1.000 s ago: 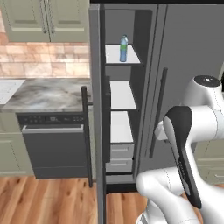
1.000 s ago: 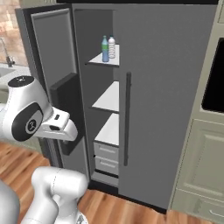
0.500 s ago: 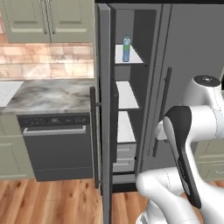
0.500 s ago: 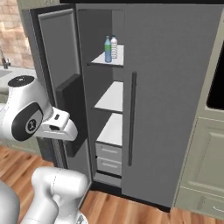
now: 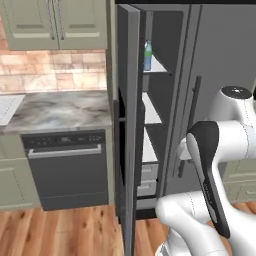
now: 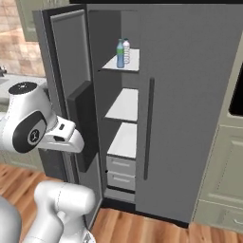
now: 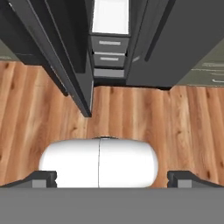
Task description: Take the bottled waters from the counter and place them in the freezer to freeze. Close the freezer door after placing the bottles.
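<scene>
My two fingers (image 7: 43,178) stand spread wide with nothing between them, my gripper (image 7: 112,179) pointing down at the wood floor (image 7: 183,127). Ahead, the freezer door (image 6: 66,95) stands open. Inside the freezer (image 6: 121,128) I count three white shelves and two drawers (image 6: 119,172) at the bottom. Two bottled waters (image 6: 123,53) stand upright, just beside each other, on the top shelf (image 6: 124,62): one translucent blue with a green label, one clear and ribbed. To the left lies the marbled counter (image 5: 60,107) over a dishwasher (image 5: 67,167).
</scene>
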